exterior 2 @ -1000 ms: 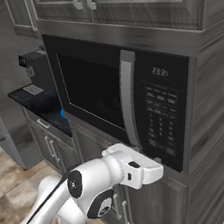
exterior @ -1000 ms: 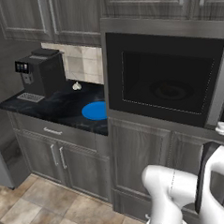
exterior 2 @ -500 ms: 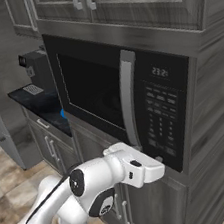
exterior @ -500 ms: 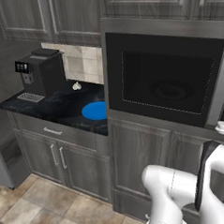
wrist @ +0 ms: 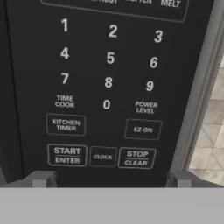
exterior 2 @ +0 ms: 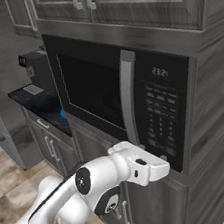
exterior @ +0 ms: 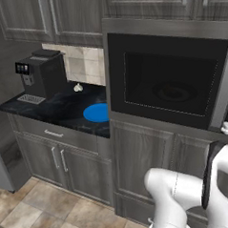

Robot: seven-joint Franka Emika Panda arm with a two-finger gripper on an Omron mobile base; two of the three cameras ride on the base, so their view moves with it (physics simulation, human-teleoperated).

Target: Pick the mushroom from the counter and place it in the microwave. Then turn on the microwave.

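The microwave (exterior: 168, 89) is built into the cabinet wall with its dark glass door shut. My gripper (wrist: 111, 180) is open and empty, right up against the microwave's button panel (exterior 2: 161, 118). Its two fingertips (wrist: 41, 179) stand wide apart just below the START ENTER button (wrist: 67, 155) and the STOP CLEAR button (wrist: 136, 158). My white hand (exterior 2: 146, 166) sits at the panel's lower edge. The black counter (exterior: 58, 109) lies to the left of the microwave. The mushroom is out of view.
On the counter are a blue plate (exterior: 97, 112), a small whitish garlic-like lump (exterior: 78, 87) and a black coffee machine (exterior: 43, 75). The door's vertical steel handle (exterior 2: 128, 99) runs left of the panel. Cabinets close in above and below.
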